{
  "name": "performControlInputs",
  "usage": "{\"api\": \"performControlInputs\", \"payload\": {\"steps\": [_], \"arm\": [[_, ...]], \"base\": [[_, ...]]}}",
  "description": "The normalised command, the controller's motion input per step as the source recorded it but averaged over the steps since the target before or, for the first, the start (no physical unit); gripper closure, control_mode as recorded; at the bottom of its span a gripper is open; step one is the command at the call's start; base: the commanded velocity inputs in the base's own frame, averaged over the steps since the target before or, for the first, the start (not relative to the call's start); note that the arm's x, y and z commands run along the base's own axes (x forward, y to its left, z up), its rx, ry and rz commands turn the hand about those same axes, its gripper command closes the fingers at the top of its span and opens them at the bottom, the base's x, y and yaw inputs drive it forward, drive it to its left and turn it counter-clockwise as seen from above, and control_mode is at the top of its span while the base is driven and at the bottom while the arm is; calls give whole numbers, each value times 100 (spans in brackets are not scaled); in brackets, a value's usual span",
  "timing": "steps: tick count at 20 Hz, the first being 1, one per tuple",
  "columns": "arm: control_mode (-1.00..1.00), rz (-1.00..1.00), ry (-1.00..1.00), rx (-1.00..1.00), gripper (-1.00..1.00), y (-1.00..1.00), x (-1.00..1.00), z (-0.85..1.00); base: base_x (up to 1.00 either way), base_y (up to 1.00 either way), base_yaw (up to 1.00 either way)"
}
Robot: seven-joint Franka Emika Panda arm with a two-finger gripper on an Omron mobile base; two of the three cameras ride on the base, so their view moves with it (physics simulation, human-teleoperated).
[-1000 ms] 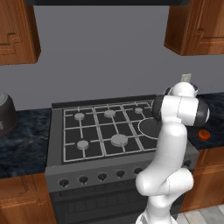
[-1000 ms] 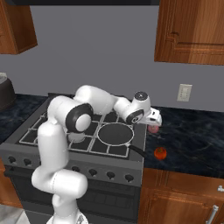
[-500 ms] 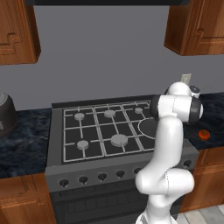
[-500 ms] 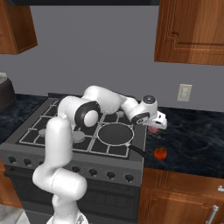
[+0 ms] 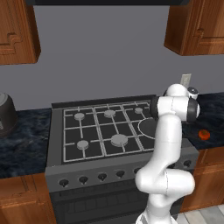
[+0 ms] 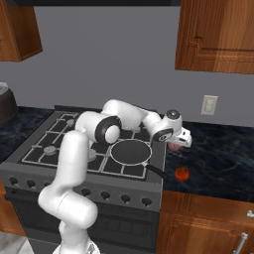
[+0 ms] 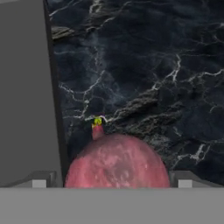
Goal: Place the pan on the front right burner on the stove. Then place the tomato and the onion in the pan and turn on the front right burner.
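Dark marble counter (image 7: 175,65), onion (image 7: 117,162) half-hidden between open gripper (image 7: 112,181) tips.

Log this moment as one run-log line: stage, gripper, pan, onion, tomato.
stage: reaching for onion | gripper: open, astride onion | pan: on front right burner, empty | tomato: on counter right of stove

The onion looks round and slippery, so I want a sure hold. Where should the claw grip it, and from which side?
Grip the onion across its widest middle, coming straight down from above. It sits free on the counter beside the stove, stem tip sideways, and the open claw already straddles it.
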Motion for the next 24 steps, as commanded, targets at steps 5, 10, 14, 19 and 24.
{"api": "performControlInputs", "payload": {"steps": [5, 10, 14, 19, 24], "arm": [[-100, -2, 7, 5, -100, 0, 20, -36], [-100, -7, 14, 2, 100, 0, 2, -33], [-100, -9, 3, 0, 100, 0, 0, -6], [-100, -7, 0, 0, 100, 0, -12, 9], [-100, -5, -1, 0, 100, 27, -41, 9]], "base": [[0, 0, 0], [0, 0, 0], [0, 0, 0], [0, 0, 0], [0, 0, 0]]}}
